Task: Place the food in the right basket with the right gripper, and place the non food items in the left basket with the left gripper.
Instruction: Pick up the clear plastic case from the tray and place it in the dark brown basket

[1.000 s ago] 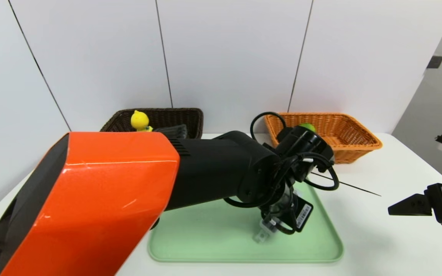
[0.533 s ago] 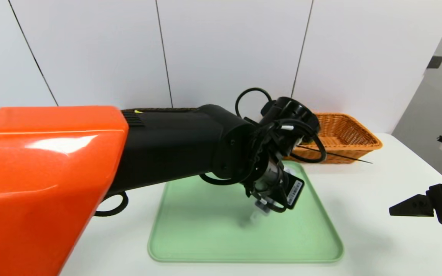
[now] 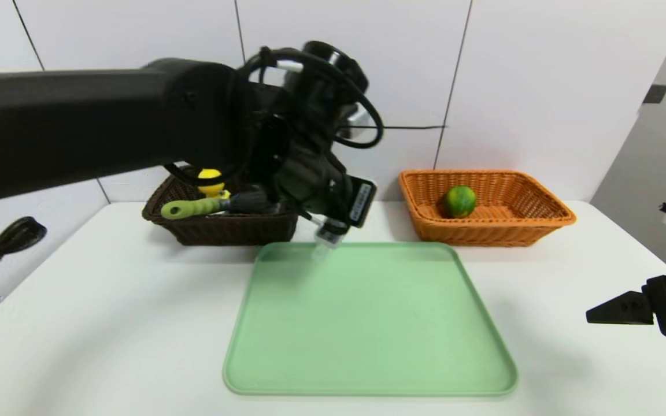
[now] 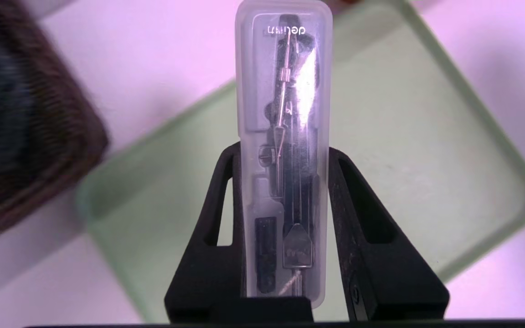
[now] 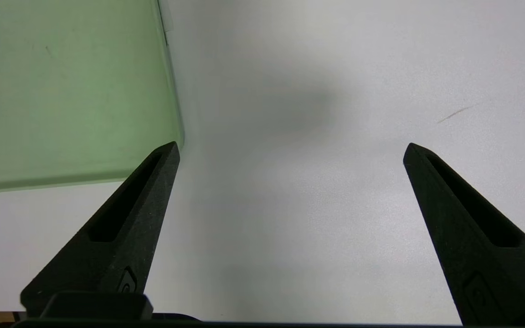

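Case clamped lengthwise in left gripper.

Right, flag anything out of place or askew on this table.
Only the brush stands out: it lies in the dark basket with its green handle poking out over the rim. The lime sits in the orange basket. The left tool is shut on the clear case above the tray.
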